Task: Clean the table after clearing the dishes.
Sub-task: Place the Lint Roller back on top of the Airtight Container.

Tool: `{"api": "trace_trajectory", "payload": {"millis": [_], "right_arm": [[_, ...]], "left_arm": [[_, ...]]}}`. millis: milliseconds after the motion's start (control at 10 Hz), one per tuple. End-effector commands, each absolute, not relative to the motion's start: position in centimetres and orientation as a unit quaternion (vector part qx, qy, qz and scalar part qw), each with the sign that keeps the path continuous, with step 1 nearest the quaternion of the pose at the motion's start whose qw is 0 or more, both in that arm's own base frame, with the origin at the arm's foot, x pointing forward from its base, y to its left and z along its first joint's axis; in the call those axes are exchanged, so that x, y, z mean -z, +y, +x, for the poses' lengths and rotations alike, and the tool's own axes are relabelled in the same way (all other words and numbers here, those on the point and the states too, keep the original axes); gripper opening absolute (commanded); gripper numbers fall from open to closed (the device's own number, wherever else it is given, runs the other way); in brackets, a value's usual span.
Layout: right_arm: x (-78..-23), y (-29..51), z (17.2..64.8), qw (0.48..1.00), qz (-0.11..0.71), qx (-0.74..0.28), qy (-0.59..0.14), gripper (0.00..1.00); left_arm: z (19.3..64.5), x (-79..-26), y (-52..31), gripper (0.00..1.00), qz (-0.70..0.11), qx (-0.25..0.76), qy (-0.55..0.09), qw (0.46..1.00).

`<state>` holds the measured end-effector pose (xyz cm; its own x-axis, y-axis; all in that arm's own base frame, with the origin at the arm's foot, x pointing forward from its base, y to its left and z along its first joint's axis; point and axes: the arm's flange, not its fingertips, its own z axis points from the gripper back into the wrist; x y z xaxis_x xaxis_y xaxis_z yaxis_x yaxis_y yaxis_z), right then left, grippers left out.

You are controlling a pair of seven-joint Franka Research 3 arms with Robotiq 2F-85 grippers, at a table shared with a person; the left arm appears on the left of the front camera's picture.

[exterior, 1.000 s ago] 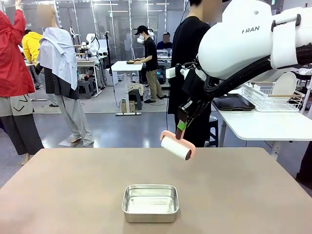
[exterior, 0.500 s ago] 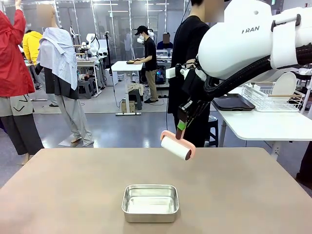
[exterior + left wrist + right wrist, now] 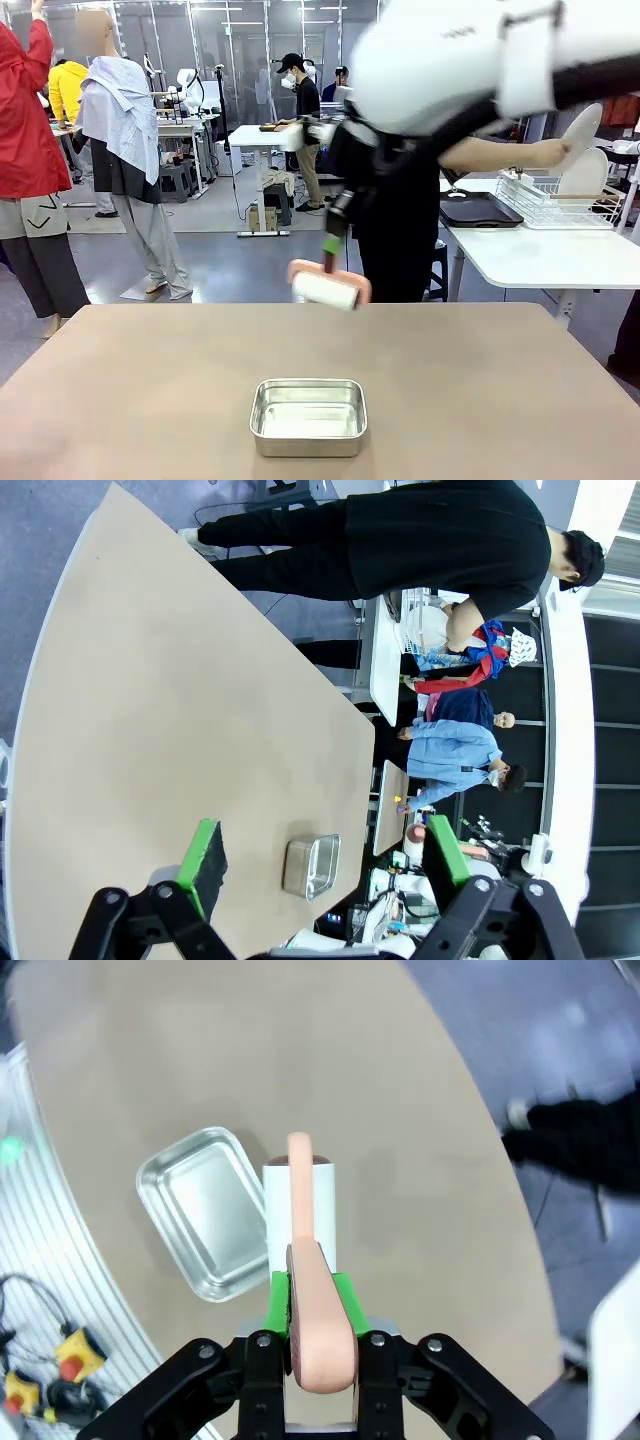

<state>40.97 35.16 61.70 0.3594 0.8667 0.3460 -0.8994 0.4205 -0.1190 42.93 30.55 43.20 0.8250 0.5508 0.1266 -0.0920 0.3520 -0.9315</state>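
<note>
The steel pan (image 3: 308,416) is sitting empty on the table (image 3: 520,400); the right gripper (image 3: 310,1305) is clamping the pink-handled roller (image 3: 326,288) above it.

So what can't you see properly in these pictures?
- Front view: the right arm is motion-blurred, so the right hand gripping the roller looks smeared.
- Front view: the person across the table is partly covered by that arm.
- Left wrist view: the pan is too small to see inside.
</note>
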Motion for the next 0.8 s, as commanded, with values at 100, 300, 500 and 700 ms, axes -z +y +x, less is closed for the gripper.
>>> {"api": "trace_trajectory", "payload": {"millis": [100,300,500,700], "right_arm": [[-60.5,44.3,42.9,0.744,0.014,-0.66,-0.104,0.21],[-57.1,47.6,41.9,0.711,-0.003,-0.699,-0.074,0.21],[-54.1,48.7,41.5,0.68,-0.08,-0.725,-0.076,0.21],[-51.4,48.3,42.7,0.669,-0.08,-0.733,-0.091,0.21]], "left_arm": [[42.6,-43.5,30.8,1.0,-0.534,-0.198,-0.214,0.794],[42.6,-43.5,30.8,1.0,-0.534,-0.198,-0.214,0.794],[42.6,-43.5,30.8,1.0,-0.534,-0.198,-0.214,0.794],[42.6,-43.5,30.8,1.0,-0.534,-0.198,-0.214,0.794]]}}
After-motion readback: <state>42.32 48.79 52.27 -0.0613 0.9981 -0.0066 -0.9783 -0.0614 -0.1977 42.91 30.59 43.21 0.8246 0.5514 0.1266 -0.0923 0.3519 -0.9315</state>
